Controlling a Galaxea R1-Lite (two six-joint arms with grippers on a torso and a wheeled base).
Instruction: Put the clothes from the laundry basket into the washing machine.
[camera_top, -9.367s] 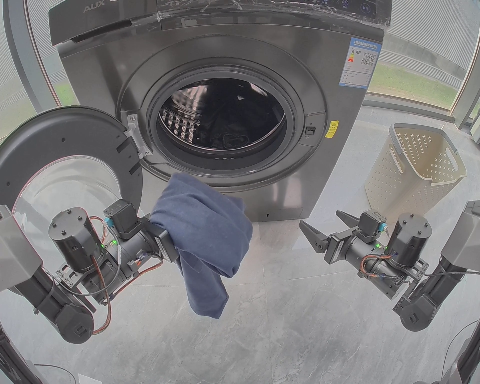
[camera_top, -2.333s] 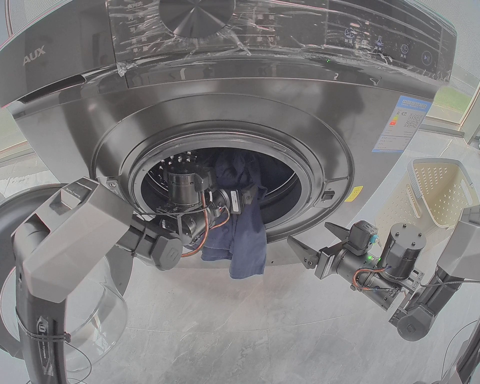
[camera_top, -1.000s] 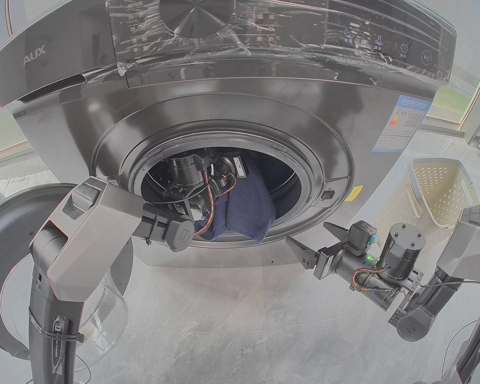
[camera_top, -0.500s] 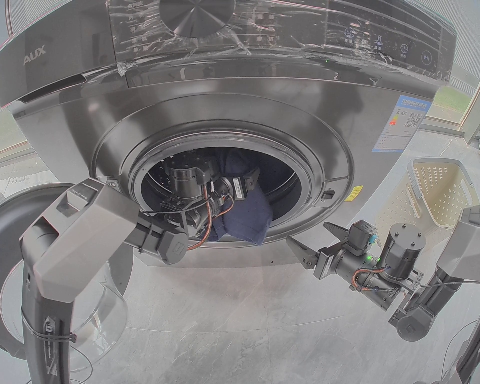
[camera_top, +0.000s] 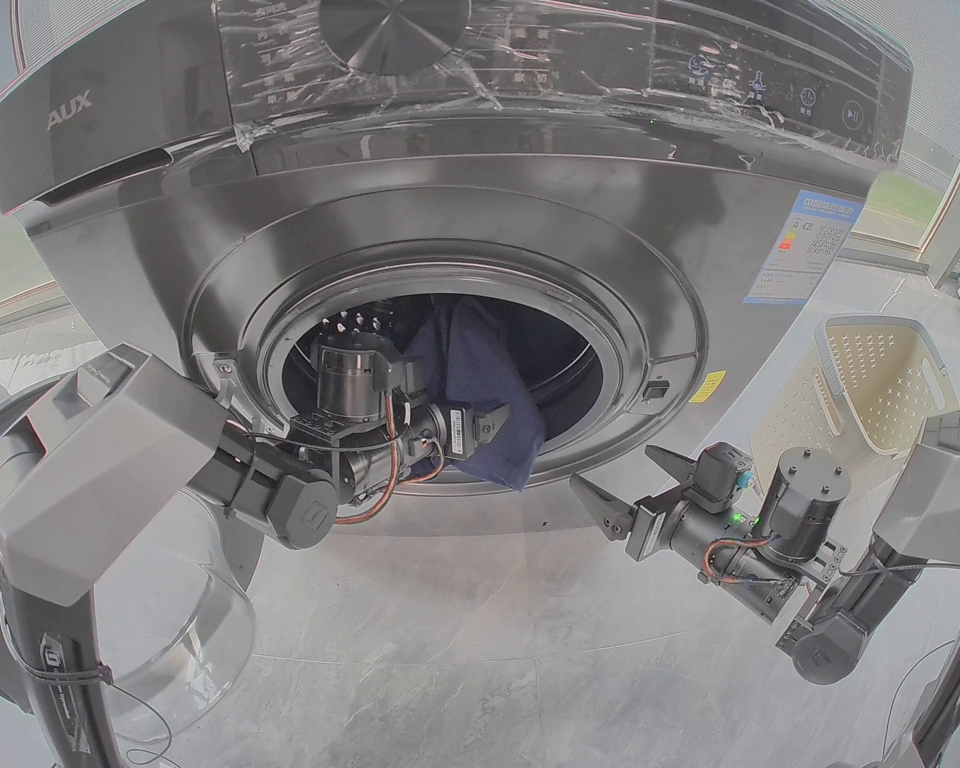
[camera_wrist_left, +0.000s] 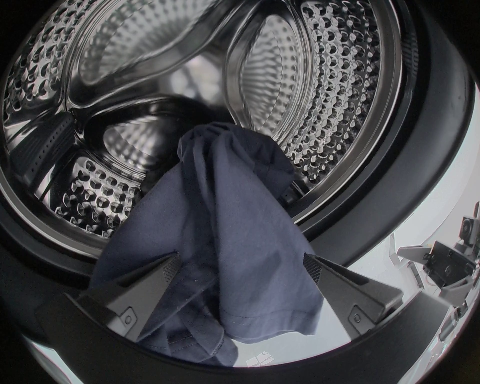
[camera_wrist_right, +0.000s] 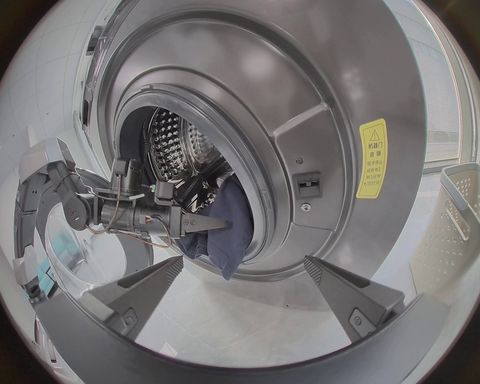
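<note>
Navy shirt (camera_top: 470, 370) drapes over the drum lip (camera_top: 590, 425). My left gripper (camera_wrist_left: 237, 257) sits level there, unclenched; right gripper (camera_top: 610, 465) hangs spread.

Left end effector (camera_wrist_left: 238, 258) drawn back from drum, blue garment (camera_wrist_left: 240, 200) released

Washing machine (camera_wrist_right: 300, 90) seen front-on with its round port open. The door (camera_wrist_right: 60, 260) stood open to one side. The perforated steel drum (camera_wrist_right: 172, 145) was visible through the port.

A dark blue garment (camera_wrist_right: 227, 225) lay across the lower lip of the port. Part of it was inside the drum and one corner hung out below the rim.

The left gripper (camera_wrist_right: 220, 223) was level at the port with one dark finger (camera_wrist_right: 205, 223) pointing at the cloth. The tip appeared to touch it, but the angle was poor.

The right gripper (camera_wrist_right: 242, 260) was in the foreground, fingers spread wide, apart from the machine.

A yellow sticker (camera_wrist_right: 372, 158) sat just beside the latch socket (camera_wrist_right: 306, 185). A cream basket (camera_wrist_right: 450, 235) stood on the floor (camera_wrist_right: 240, 325) near the machine.
</note>
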